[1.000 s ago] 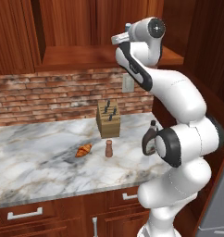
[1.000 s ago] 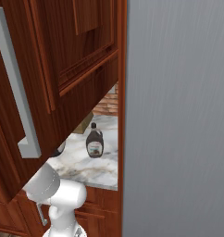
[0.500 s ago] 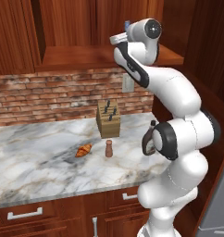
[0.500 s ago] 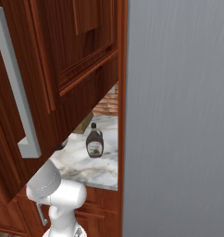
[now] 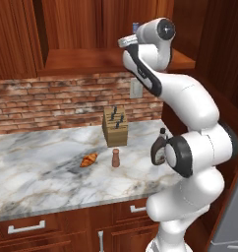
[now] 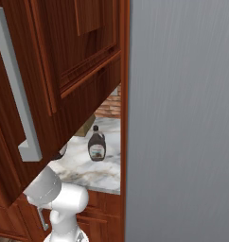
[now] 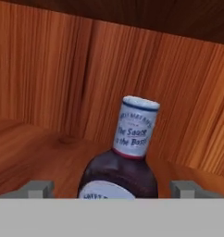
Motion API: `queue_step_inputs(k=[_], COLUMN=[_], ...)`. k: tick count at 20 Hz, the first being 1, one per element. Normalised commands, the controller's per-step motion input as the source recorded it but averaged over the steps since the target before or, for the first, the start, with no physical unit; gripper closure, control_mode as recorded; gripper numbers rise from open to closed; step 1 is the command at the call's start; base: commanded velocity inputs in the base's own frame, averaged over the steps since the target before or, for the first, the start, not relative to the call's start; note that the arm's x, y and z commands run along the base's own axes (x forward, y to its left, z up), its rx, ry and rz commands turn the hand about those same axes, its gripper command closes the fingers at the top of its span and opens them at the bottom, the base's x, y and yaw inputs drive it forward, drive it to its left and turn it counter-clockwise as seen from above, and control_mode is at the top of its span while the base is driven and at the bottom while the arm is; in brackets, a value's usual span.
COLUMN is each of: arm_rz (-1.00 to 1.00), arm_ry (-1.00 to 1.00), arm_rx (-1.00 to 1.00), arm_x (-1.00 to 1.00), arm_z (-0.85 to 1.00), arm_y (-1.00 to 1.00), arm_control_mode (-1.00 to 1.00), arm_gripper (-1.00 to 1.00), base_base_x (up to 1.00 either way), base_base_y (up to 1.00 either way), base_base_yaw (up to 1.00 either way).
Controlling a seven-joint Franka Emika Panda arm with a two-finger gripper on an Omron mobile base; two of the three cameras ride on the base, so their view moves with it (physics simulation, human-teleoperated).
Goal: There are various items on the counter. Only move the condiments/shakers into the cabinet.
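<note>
The small dark-blue bottle (image 7: pixel 117 171) with its white-and-blue cap stands upright over the cabinet's shelf board (image 7: pixel 35 148); its cap (image 5: pixel 135 25) peeks out by my raised hand. My gripper (image 7: pixel 112 189) is open, a fingertip (image 7: pixel 40 189) on each side of the bottle with a gap to the glass. In the left base view the gripper (image 5: pixel 130 39) is up at the cabinet (image 5: pixel 81 61). On the counter (image 5: pixel 42 172) are the short brown shaker (image 5: pixel 115 157), the croissant (image 5: pixel 88 159) and the knife block (image 5: pixel 115 126). The taller dark-brown bottle (image 6: pixel 96 145) stands near the counter's right end, half hidden behind my elbow (image 5: pixel 162 147).
A brick backsplash (image 5: pixel 52 106) runs behind the counter. An open cabinet door with a long silver handle (image 6: pixel 17 94) hangs close in front of the right base view, and a grey fridge side (image 6: pixel 182 118) walls off the right. Drawers (image 5: pixel 27 229) sit below the slab.
My upper arm has barely moved and the hand is still at shelf height. The things on the counter have not moved.
</note>
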Motion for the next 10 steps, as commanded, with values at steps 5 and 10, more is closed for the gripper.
queue_step_inputs(k=[5, 10], arm_rz=[0.0, 0.0], arm_ry=[-0.07, -0.08], arm_rx=[0.0, 0.0], arm_x=[-1.0, -1.0], arm_z=[0.0, -0.07], arm_y=[0.0, 0.0], arm_control_mode=[-1.0, -1.0], arm_gripper=[-1.0, -1.0], base_base_x=[0.0, 0.0], base_base_y=[0.0, 0.0], base_base_yaw=[0.0, 0.0])
